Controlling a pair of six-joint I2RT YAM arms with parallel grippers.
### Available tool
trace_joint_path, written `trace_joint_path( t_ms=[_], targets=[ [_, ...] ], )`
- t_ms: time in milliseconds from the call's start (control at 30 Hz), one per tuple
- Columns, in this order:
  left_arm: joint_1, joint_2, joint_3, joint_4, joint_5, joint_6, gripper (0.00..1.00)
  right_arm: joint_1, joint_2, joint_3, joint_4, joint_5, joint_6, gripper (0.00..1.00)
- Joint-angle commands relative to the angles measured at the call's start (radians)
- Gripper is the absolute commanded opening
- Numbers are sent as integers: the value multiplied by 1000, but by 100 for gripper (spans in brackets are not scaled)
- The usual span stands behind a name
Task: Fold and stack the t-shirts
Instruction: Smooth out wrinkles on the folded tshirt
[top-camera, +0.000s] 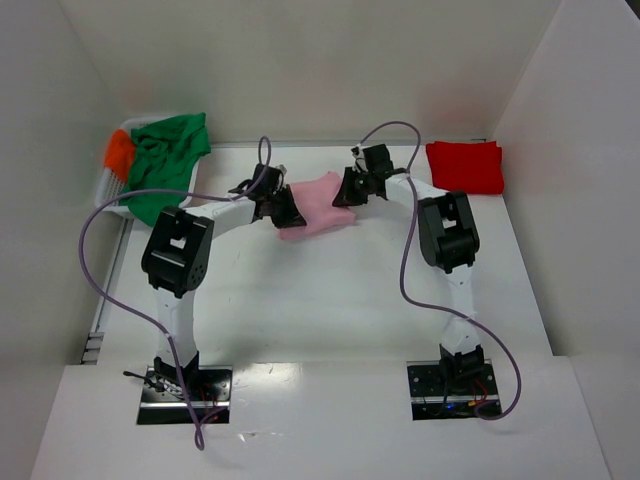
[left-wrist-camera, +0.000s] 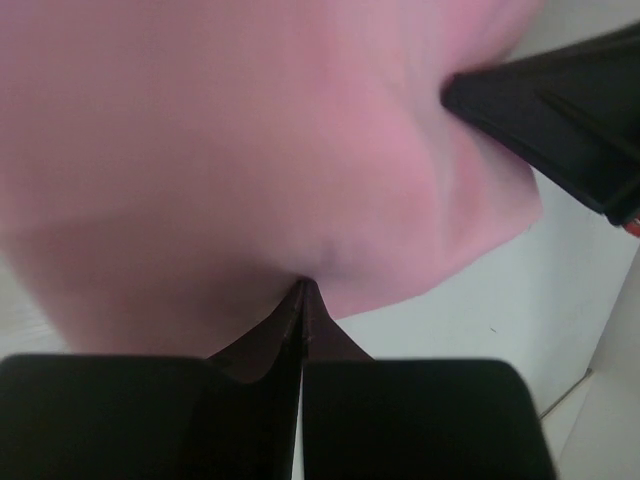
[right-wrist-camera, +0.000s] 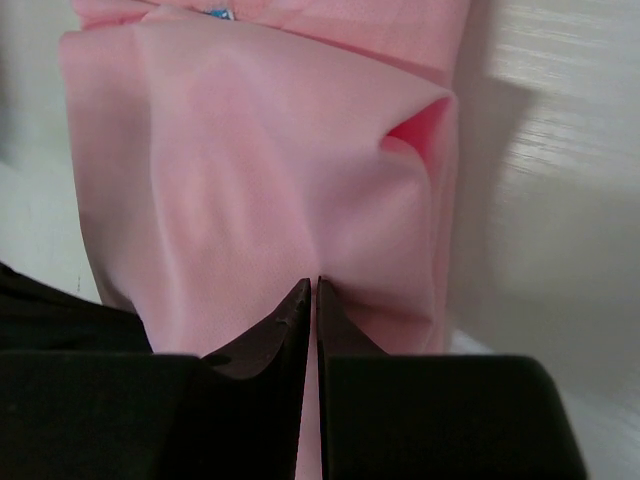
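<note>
Clamping the left gripper (left-wrist-camera: 302, 292) hard onto a pucker of the pink t-shirt (top-camera: 318, 205) at its 9 o'clock edge, fingers pressed flat together with cloth caught at the tips. Pinching the right gripper (right-wrist-camera: 311, 290) on the 3 o'clock edge, fingers almost touching, with only a thin sliver of pink between them. Holding the shirt bunched between both arms near 12 o'clock on the table (top-camera: 330, 300), well apart from the red t-shirt (top-camera: 465, 166) folded at 2 o'clock and from the green t-shirt (top-camera: 165, 160) and orange t-shirt (top-camera: 119, 152) heaped in the white basket (top-camera: 108, 192) at 10 o'clock. Judging the main danger as a shallow bite: nipping a single layer of soft fabric, then losing it from either pinch when pulling apart, dropping one side and collapsing the fold. Also risking a skewed, lumpy result by leading with one arm and twisting the cloth, with creases radiating from both pinch points. Working with both grippers so near each other, possibly knocking fingers together or snagging a purple cable (top-camera: 405, 250). Resting on the surface or hanging just above it: impossible to tell from here. Dragging across the table, if touching, likely rolling the lower layers underneath.
</note>
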Motion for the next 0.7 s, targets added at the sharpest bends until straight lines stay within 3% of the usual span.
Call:
trace_joint_path(
  t_ms=[0,367,667],
  targets=[
    [21,0,-25,-47,-50,-31,0,30,4,42,-23,11,-35,10],
    [51,-11,-82,-189,-50,30,0,30,-54,-97,6,33,-17,9],
    [178,-51,-124,-271,-41,61,0,39,-151,-219,37,66,-7,9]
  ],
)
